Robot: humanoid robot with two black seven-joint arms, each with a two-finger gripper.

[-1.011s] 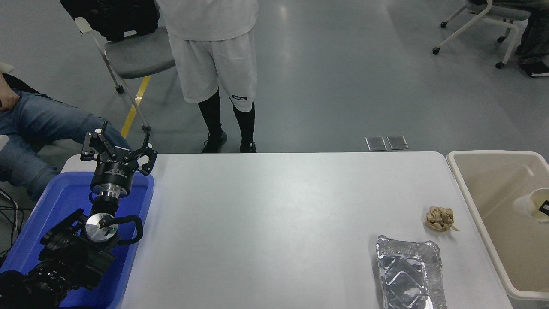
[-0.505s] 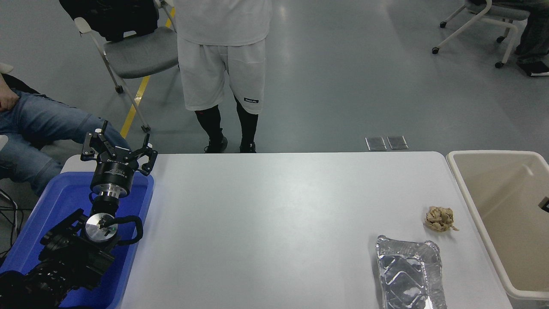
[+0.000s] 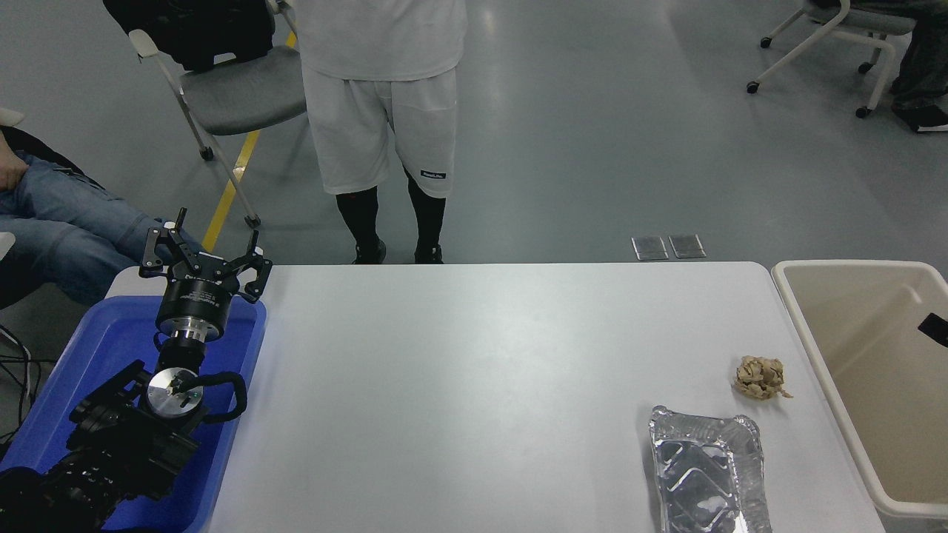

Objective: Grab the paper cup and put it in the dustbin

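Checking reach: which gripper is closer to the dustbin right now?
Right. Only a black tip of the right gripper shows at the picture's right edge, over the dustbin. The left gripper is parked across the table, above the blue tray.

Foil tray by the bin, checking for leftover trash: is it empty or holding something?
Empty. The foil tray lies open side up on the table, showing only its bare ribbed bottom.

Lab-like workroom: bare grey floor (image 3: 592,148), wheeled chairs (image 3: 829,29), white table (image 3: 459,385).
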